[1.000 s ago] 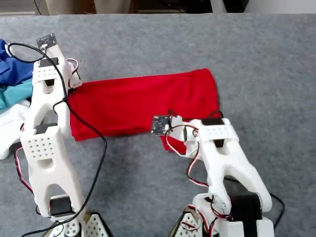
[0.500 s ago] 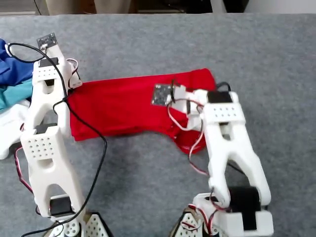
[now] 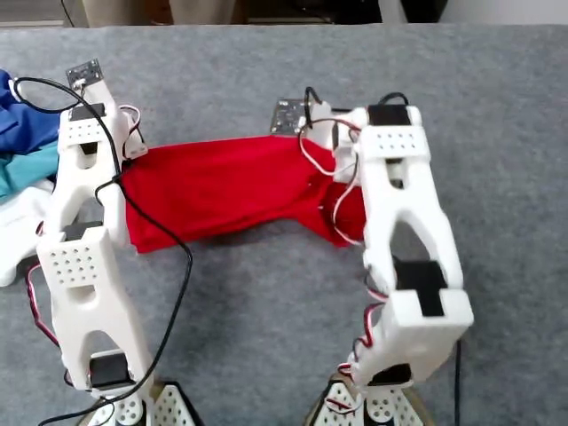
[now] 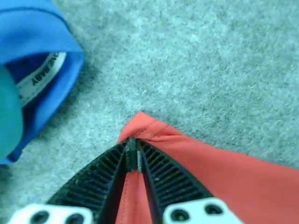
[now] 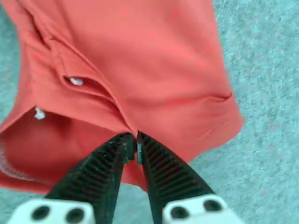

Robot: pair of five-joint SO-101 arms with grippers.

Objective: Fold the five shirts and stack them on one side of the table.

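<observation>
- Red shirt (image 3: 222, 186) lies stretched across the grey table (image 3: 497, 106), between my two arms.
- Left gripper (image 4: 133, 150) is clenched on one corner, near the blue shirt (image 4: 32, 51).
- Right gripper (image 5: 136, 141) pinches fabric at the opposite end.
- Pile (image 3: 18, 169) of blue, teal and white shirts sits at the table's left edge.

Spread shirt (image 3: 222, 186) is lying across the middle of the table (image 3: 497, 106); pile of shirts (image 3: 18, 151) is sitting at the left edge. Left gripper (image 4: 133, 156) is pinching the spread shirt's left corner, right gripper (image 5: 135, 144) its right end
</observation>
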